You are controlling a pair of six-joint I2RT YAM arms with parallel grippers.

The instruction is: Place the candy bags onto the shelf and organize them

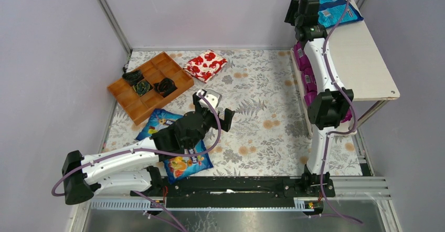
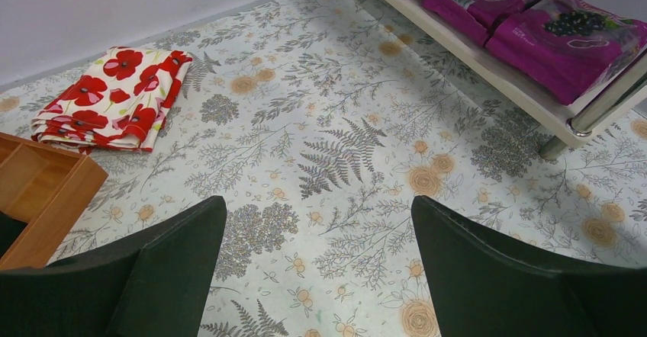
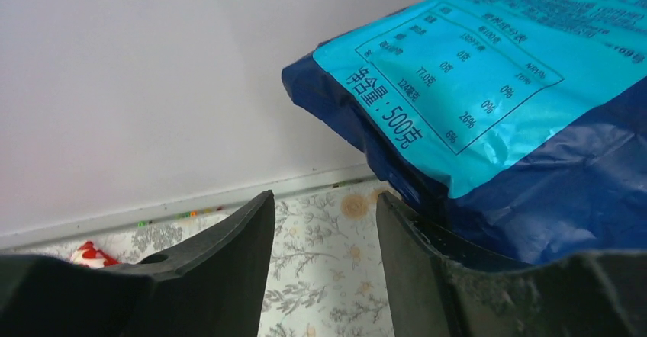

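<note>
Two blue candy bags lie on the table at the near left, one (image 1: 157,123) by the tray and one (image 1: 187,164) partly under my left arm. My left gripper (image 1: 213,109) is open and empty over the table's middle (image 2: 318,207). The shelf (image 1: 362,59) stands at the right. Blue bags (image 1: 336,9) lie at the far end of its top board, and purple bags (image 1: 304,69) fill its lower board (image 2: 488,62). My right gripper (image 1: 294,9) is open and empty at the shelf's far end (image 3: 324,207). A blue bag (image 3: 496,85) rests against the outer side of its right finger.
A brown wooden tray (image 1: 149,85) with small dark wrapped pieces sits at the far left. A red-and-white folded flowered cloth lies to the right of it, also in the left wrist view (image 2: 114,97). Grey walls close the back and sides.
</note>
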